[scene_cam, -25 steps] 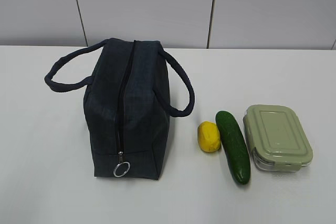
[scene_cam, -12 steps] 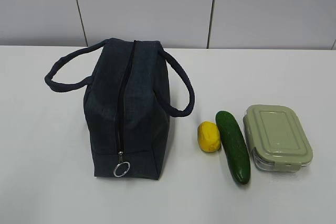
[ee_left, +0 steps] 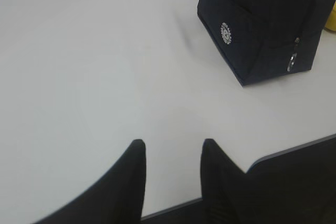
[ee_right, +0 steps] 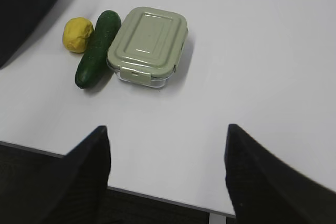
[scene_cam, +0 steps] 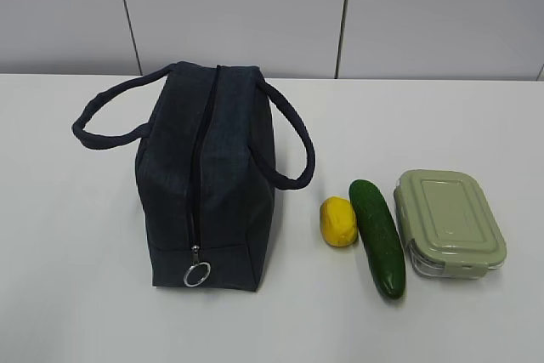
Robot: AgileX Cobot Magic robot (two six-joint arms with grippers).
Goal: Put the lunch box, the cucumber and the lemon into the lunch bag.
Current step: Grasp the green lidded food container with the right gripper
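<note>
The dark navy lunch bag (scene_cam: 208, 176) stands on the white table with its black top zipper shut and the silver ring pull (scene_cam: 196, 275) at the near end. To its right lie the yellow lemon (scene_cam: 338, 221), the dark green cucumber (scene_cam: 378, 236) and the lunch box (scene_cam: 449, 221) with its sage-green lid, side by side. My left gripper (ee_left: 172, 142) hovers open over the table's front edge, well short of the lunch bag (ee_left: 262, 22). My right gripper (ee_right: 167, 127) is wide open near the front edge, below the lunch box (ee_right: 148, 43), cucumber (ee_right: 97, 48) and lemon (ee_right: 77, 34). Neither gripper shows in the exterior view.
The table's front edge (ee_left: 294, 148) runs under both grippers. A pale panelled wall (scene_cam: 255, 14) backs the table. Bare white tabletop (ee_left: 94, 66) lies left of the bag.
</note>
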